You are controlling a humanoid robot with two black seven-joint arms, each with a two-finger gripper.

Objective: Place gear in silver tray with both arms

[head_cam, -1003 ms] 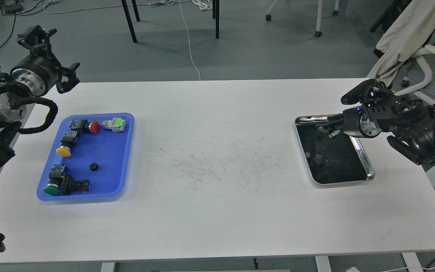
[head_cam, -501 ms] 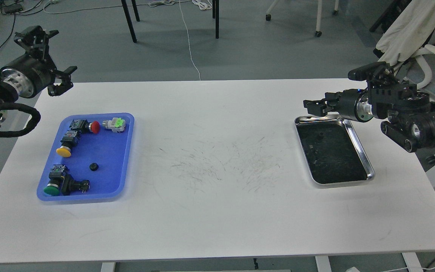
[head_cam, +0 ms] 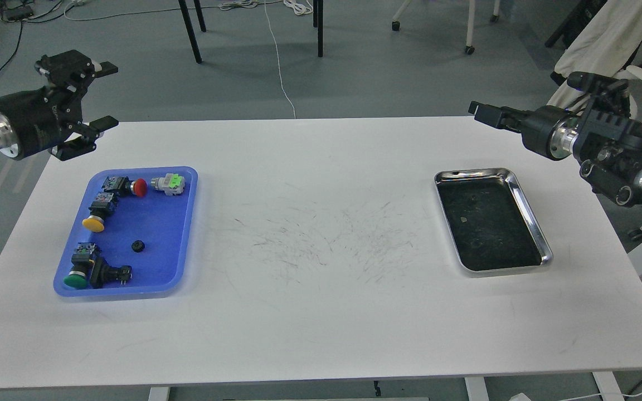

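- The left claw (head_cam: 95, 94) hangs high over the far left corner of the worktop (head_cam: 321, 312), its two fingers spread wide, nothing between them.
- The right claw (head_cam: 482, 114) sits off the far right edge, above and beyond the silver tray (head_cam: 533, 214); it is seen side-on and dark, so I cannot tell how far open it is or whether it grips anything.
- The silver tray lies flat on the right side of the worktop, dark scratched floor showing. There are small specks on that floor, too small to tell whether one is a gear.
- Over on the left, the blue tray (head_cam: 184, 223) carries the parts: push buttons with a red cap (head_cam: 140, 187), a yellow cap (head_cam: 93, 224) and a green cap (head_cam: 76, 280), a grey switch with a green tab (head_cam: 169, 182), and a small black toothed wheel (head_cam: 138, 245) lying by itself on the blue floor.
- That little black wheel looks like a gear, well apart from the silver tray, about half the worktop width between them.
- My read: both arms are up and clear, neither one reaching, so this is a gap between picks or the very finish.
- If another gear is due, the left claw needs to drop onto that wheel, pinch it without nudging the button beside it, and carry it toward the middle for the right arm to take on to the silver tray.
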